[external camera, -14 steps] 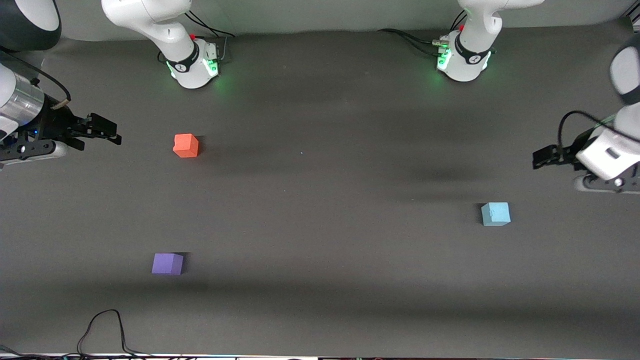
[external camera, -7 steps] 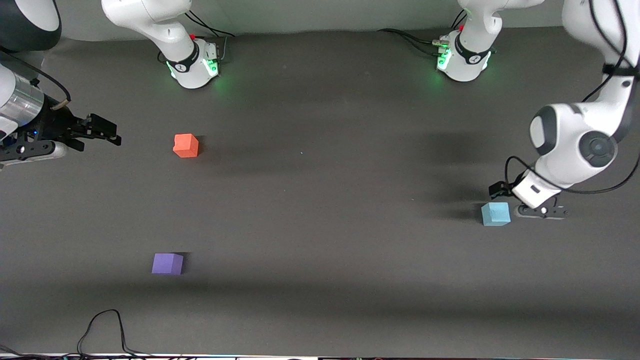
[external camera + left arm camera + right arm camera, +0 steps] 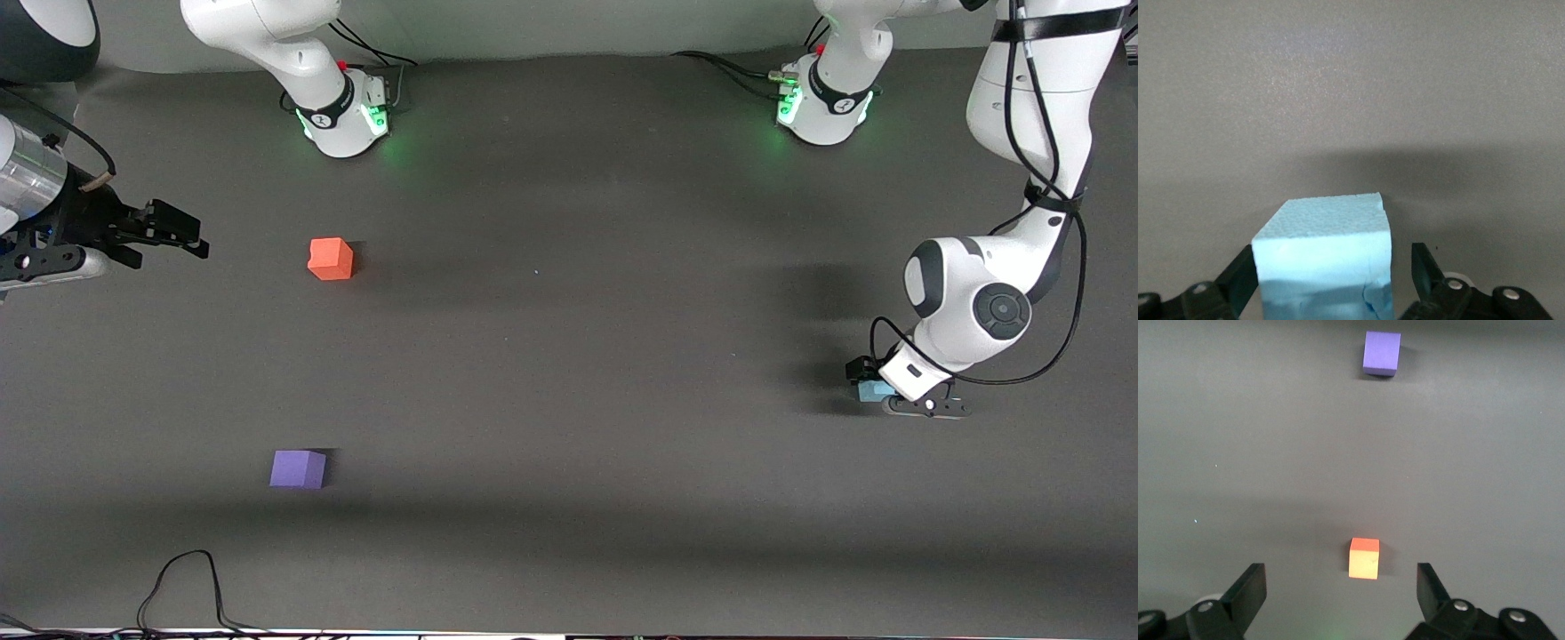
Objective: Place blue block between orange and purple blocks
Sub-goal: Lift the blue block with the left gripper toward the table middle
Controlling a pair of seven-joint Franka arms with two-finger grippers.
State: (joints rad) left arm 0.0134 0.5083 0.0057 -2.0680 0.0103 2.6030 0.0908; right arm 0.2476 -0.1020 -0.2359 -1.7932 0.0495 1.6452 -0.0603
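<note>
Straddling the blue block (image 3: 1323, 257), open left end effector (image 3: 1331, 280); right end effector (image 3: 1338, 600) open, waiting.

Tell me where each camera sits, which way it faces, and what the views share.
Front view: high across the table, facing both bases; shows both arms, the orange block, the purple block, and the left end effector down around the blue block.
Left wrist view: on the left wrist, looking between open fingers at the blue block.
Right wrist view: on the waiting right arm's wrist, looking past open fingers at the orange block and purple block.
Shared: front and left wrist views share the blue block; front and right wrist views share the other two.
</note>
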